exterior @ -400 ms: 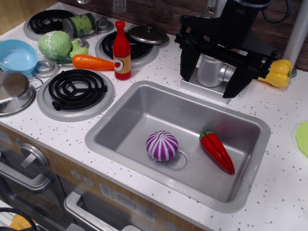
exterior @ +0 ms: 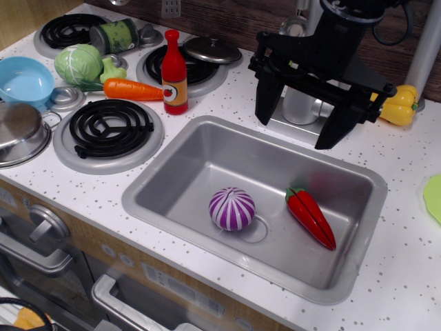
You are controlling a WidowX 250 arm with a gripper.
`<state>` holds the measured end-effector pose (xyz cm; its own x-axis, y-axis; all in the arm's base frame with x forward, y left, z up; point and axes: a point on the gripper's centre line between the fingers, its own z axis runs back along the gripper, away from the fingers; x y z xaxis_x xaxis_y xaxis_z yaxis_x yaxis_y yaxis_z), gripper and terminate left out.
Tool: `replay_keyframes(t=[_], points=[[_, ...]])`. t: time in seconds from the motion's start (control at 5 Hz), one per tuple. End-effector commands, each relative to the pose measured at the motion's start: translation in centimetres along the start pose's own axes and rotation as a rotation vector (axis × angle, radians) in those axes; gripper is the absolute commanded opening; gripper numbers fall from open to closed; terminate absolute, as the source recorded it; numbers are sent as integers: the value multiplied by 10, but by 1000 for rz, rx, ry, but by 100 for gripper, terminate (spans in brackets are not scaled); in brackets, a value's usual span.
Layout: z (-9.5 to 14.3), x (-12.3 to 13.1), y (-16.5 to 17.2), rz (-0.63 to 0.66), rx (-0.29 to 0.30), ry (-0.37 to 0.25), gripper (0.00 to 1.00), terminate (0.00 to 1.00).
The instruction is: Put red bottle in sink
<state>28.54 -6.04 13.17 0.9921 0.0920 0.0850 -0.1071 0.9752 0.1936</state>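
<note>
Blue bowl [exterior: 24, 79] sitting at far left on the counter, showing nothing inside. Steel pot [exterior: 21, 132] below it at the left edge, lid on, contents hidden. Sink [exterior: 207, 141] lying centre-right in the white speckled countertop [exterior: 400, 165], holding a purple-and-white striped onion [exterior: 232, 208] just beside the round drain and a red chili pepper [exterior: 311, 216] to its right – the two lying apart.

Other stuff, left to right: green cabbage [exterior: 78, 63] near the bowl, a dark green can [exterior: 115, 36] lying on its side on the back-left burner, label too small to read, an orange carrot [exterior: 131, 89] lying between the burners. Red bottle [exterior: 174, 74] standing upright on the counter just beyond the sink's back-left corner, the carrot's tip right beside it – bottle not in the sink. Its orange-yellow label is showing a small red tomato mark, no readable text. A pot lid [exterior: 211, 49] resting on the back burner behind the bottle.

Gripper [exterior: 299, 117] hanging over the counter at the sink's back edge, well apart from the bottle, black fingers [exterior: 266, 96] spread wide, pinching nothing. A silver faucet [exterior: 303, 103] standing behind it, partly blocked. Yellow bell pepper [exterior: 396, 105] sitting further right.
</note>
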Motion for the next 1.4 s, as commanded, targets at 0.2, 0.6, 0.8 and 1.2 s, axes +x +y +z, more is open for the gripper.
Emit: replay_keyframes(t=[0.2, 0.6, 0.8, 1.2], points=[[-9, 38, 89, 125, 104, -106, 100, 0], [-40, 64, 144, 83, 14, -171, 100, 0], [-49, 83, 160, 42, -1, -212, 100, 0], [-61, 106, 170, 3, 30, -337, 100, 0]])
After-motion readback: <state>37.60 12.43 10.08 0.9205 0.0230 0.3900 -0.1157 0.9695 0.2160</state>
